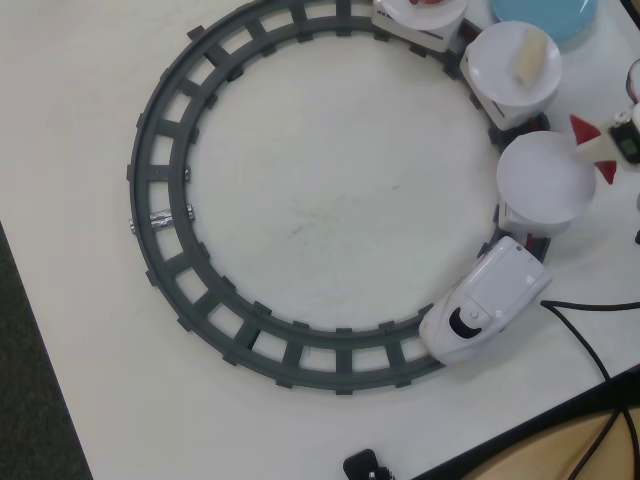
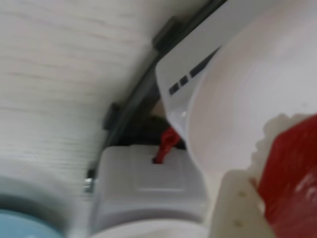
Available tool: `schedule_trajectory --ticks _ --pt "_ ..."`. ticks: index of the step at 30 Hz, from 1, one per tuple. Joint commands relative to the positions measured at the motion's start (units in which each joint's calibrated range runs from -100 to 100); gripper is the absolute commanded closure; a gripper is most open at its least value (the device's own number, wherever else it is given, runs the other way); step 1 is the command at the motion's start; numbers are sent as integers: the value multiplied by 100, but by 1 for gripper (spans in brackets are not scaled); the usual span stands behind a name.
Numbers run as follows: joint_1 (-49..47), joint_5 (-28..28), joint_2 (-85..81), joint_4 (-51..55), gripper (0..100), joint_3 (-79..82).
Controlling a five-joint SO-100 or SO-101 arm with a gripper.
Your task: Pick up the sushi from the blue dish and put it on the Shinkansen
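My gripper (image 1: 600, 150) enters the overhead view from the right edge, just right of the white plate (image 1: 545, 180) on the car behind the Shinkansen (image 1: 488, 300). It is shut on the sushi (image 1: 584, 129), whose red shows on both sides of a white finger. In the wrist view the red sushi (image 2: 292, 173), with a bumpy white edge, sits against a white finger (image 2: 237, 208) of my gripper (image 2: 270, 191), above that plate (image 2: 247, 99). The blue dish (image 1: 545, 15) lies at the top right, empty as far as it shows, and also at the wrist view's bottom left (image 2: 20, 225).
The grey ring track (image 1: 160, 200) fills the table's middle. The second car's plate (image 1: 500, 85) carries a pale cream block (image 1: 530, 55). A third car (image 1: 420, 20) at the top edge carries a reddish piece. Black cables (image 1: 590, 340) run at the lower right, near the table's edge.
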Motion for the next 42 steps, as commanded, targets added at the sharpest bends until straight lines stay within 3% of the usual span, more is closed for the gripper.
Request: schedule_trajectory --ticks 1,6,18,23,33,38,42 --pt "-569 -170 -155 -217 98 118" --pt "-1045 -307 -130 -354 98 289" --pt "-1089 -338 1031 -1484 98 414" --pt "-1344 -448 1106 -1372 97 397" --pt "-1361 -663 1089 -226 73 -546" --pt "-1353 -1161 622 -89 70 -1094" --pt "-1089 -2404 -222 -226 71 -1605"
